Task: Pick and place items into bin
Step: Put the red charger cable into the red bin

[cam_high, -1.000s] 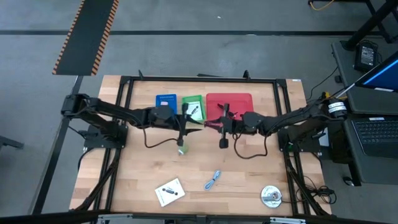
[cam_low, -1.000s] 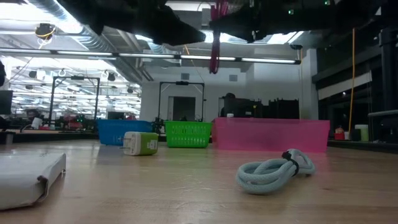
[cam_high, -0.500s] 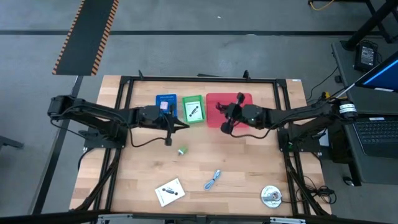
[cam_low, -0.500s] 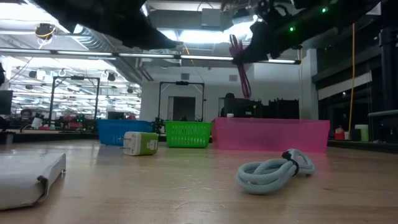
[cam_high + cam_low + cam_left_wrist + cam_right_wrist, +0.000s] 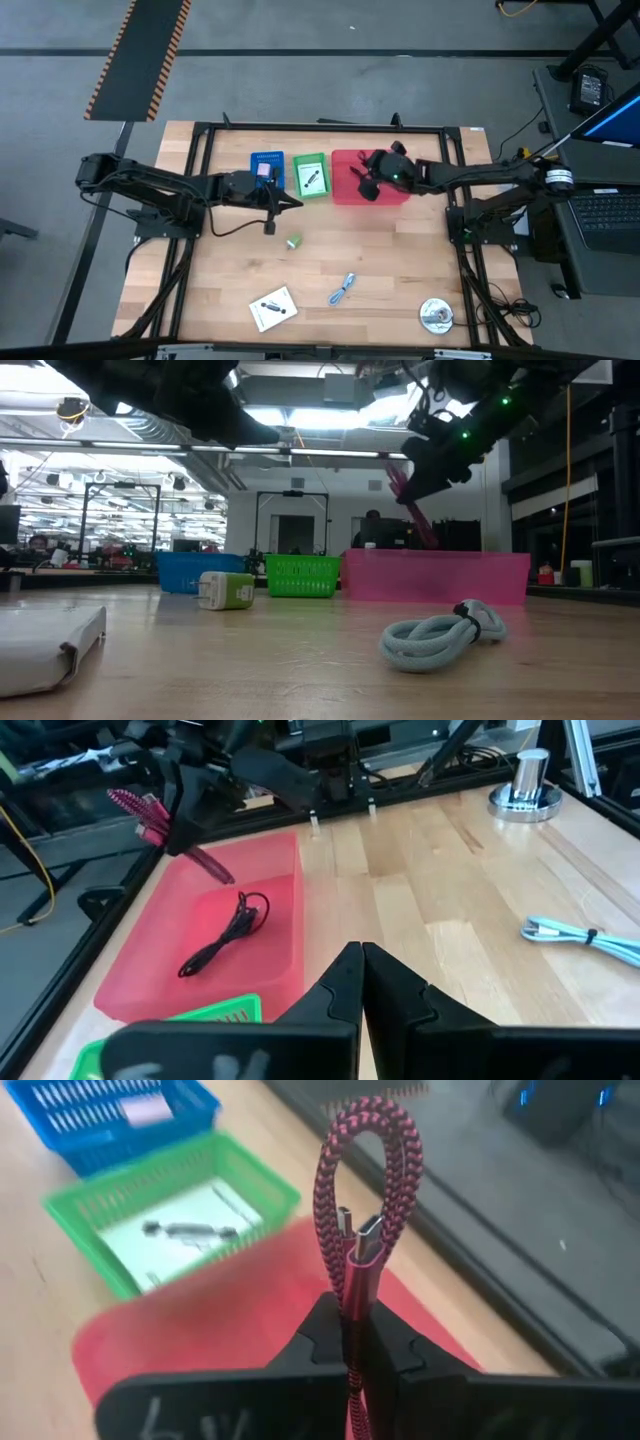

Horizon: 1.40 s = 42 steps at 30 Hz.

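We counted three bins; right gripper point(image 5: 352, 1342) clamped one maroon cable point(image 5: 365, 1190) over the red bin point(image 5: 345, 190); left gripper point(image 5: 361, 982) beside it, closed, empty.

The white packet point(image 5: 45, 648) is cut off by the low view's edge. The print on the card point(image 5: 273, 308) is too small to read, and the round silver thing point(image 5: 436, 315) is a metal disc with an upright cylinder on it.
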Available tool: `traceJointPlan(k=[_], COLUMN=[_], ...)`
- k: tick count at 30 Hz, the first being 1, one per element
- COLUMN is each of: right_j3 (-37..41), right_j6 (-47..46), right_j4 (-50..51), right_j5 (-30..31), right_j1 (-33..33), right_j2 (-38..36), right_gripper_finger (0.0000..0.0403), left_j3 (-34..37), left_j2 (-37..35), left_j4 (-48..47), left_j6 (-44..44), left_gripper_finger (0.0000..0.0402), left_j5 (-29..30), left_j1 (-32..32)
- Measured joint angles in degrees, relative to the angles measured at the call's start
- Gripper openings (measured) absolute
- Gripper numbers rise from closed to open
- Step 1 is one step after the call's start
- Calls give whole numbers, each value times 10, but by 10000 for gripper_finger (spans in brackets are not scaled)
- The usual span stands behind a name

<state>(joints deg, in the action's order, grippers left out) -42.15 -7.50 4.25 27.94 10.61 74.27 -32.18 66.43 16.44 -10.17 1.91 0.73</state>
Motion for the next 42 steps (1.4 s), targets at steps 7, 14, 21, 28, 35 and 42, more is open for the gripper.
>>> traceJointPlan(k=[7, 14, 21, 28, 35, 42], right_j3=[-73, -83, -83, -83, -83, -83], right_j6=[-30, -29, -29, -28, -27, -25], right_j4=[158, 165, 182, 180, 179, 181], right_j5=[-11, -48, -62, -81, -81, -81], right_j1=[20, 46, 78, 89, 89, 89], right_j2=[32, 80, 107, 115, 115, 115], right_gripper_finger=[0, 0, 0, 10, 41, 66], left_j3=[0, 0, 0, 0, 0, 0], left_j2=[0, 0, 0, 0, 0, 0], left_j4=[-4, -24, -32, -33, -34, -34], left_j6=[0, 2, 6, 11, 26, 36], left_gripper_finger=[5, 6, 6, 6, 6, 6], left_j5=[0, 0, 0, 0, 0, 0], left_j1=[0, 0, 0, 0, 0, 0])
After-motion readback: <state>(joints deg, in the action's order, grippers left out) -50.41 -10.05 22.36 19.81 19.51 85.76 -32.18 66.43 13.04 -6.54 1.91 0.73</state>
